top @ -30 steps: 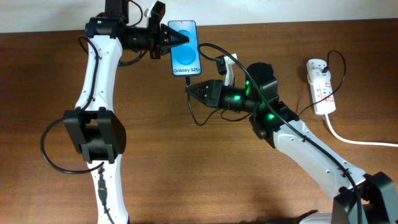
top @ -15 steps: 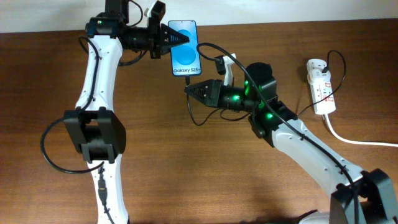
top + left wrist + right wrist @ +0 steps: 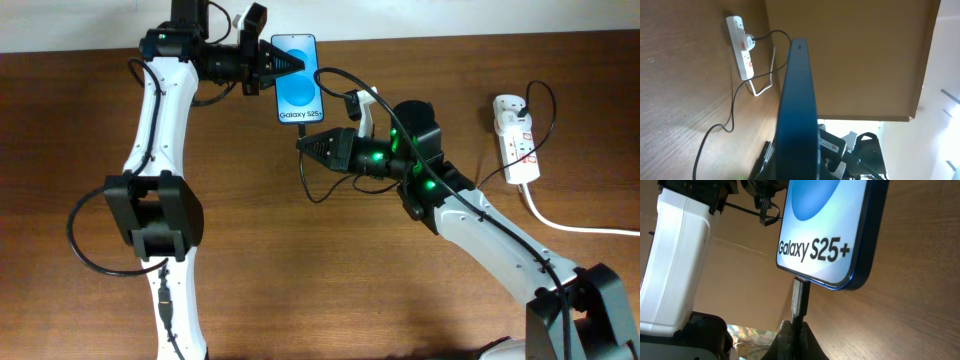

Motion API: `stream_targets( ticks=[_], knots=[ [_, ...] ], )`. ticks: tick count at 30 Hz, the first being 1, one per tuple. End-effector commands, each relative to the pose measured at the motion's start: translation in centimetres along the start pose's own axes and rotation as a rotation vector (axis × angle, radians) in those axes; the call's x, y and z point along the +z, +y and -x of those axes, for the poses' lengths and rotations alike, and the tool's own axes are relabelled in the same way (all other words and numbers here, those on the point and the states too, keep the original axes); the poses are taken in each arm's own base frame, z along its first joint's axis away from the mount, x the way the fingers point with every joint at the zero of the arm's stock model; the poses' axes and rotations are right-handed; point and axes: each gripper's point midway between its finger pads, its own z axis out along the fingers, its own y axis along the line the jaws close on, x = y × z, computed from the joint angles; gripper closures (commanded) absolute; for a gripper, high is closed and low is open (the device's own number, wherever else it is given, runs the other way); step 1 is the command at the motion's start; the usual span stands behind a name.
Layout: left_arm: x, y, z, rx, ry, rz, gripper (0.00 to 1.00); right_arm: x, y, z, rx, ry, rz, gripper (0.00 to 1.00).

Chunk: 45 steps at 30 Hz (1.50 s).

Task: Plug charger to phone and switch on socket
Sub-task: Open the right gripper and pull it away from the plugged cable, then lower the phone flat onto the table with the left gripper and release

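Observation:
The phone [image 3: 298, 88], blue screen with "Galaxy S25+" text, is held up above the table's back centre. My left gripper [image 3: 292, 63] is shut on the phone's upper part; the left wrist view shows the phone edge-on [image 3: 799, 105]. My right gripper [image 3: 305, 143] is shut on the charger plug [image 3: 800, 297], whose tip touches the port at the phone's lower edge [image 3: 827, 245]. The thin black charger cable [image 3: 335, 80] loops from the plug toward the socket [image 3: 516, 135], a white power strip with red switches at the right; it also shows in the left wrist view [image 3: 741, 47].
A thick white cable [image 3: 570, 222] runs from the socket off the right edge. The left arm's base [image 3: 152, 215] stands at the left. A wall edge borders the table's back.
My right gripper has crept slightly toward the phone's lower end with the plug. The left arm and phone have not moved.

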Motion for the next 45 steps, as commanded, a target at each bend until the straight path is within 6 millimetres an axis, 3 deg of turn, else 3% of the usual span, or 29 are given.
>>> stream_targets(
  ticks=[1,4,11,15,19,23,30,36,42,45],
  knots=[
    [1.8,-3.4,-2.0,-0.026,0.085,-0.134,1.0,-1.5,-2.6,4.8,-0.005,-0.183,-0.103,0.91],
    [1.3,-3.2,-1.6,-0.014,0.072,-0.125,1.0,-1.3,-2.1,4.1,-0.005,-0.142,-0.076,0.71],
    [-0.2,-1.9,-0.6,-0.01,0.02,-0.064,1.0,-1.3,-1.6,3.5,-0.014,-0.104,-0.048,0.46],
    [-1.0,0.6,0.1,0.109,-0.028,0.073,1.0,-3.2,-2.5,4.4,-0.013,-0.11,-0.069,0.37],
    [-1.9,5.1,-0.7,0.098,-0.028,0.33,1.0,-6.6,-5.0,5.9,0.001,-0.151,-0.164,0.27],
    [-2.0,7.4,-2.4,0.102,0.039,0.453,1.0,-9.2,-8.1,5.8,0.041,-0.146,-0.263,0.25],
    [-1.5,12.3,-4.7,-0.076,0.131,0.494,1.0,-10.4,-12.0,3.5,0.083,-0.102,-0.456,0.25],
    [0.3,17.2,-6.1,-0.153,0.211,0.508,1.0,-11.1,-13.4,2.1,0.099,-0.062,-0.528,0.25],
    [0.0,21.7,-6.7,-0.187,0.245,0.588,1.0,-11.1,-13.6,1.6,0.086,-0.038,-0.538,0.25],
    [-0.4,22.9,-6.1,-0.144,0.24,0.651,1.0,-11.2,-13.7,1.3,0.093,-0.028,-0.544,0.25]
  ],
)
